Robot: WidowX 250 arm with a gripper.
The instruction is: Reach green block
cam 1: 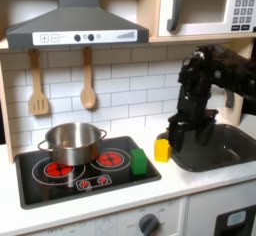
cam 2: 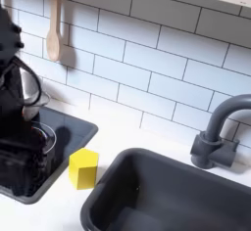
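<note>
The green block [cam 1: 139,162] stands upright on the stove's right front corner in the first exterior view. A yellow block [cam 1: 162,150] of similar size sits just to its right on the white counter. My gripper [cam 1: 178,133] hangs pointing down right of the yellow block, at the sink's left rim and above counter level, about two block widths from the green block. Its fingers are open. In the second exterior view the black arm [cam 2: 15,98] rises at the left edge, with the yellow block [cam 2: 83,166] to its right.
A steel pot [cam 1: 72,140] stands on the black stove [cam 1: 60,185] left of the green block. The dark sink [cam 1: 220,148] lies to the right, with a grey faucet [cam 2: 216,132] behind it. Wooden utensils [cam 1: 88,80] hang on the tiled wall.
</note>
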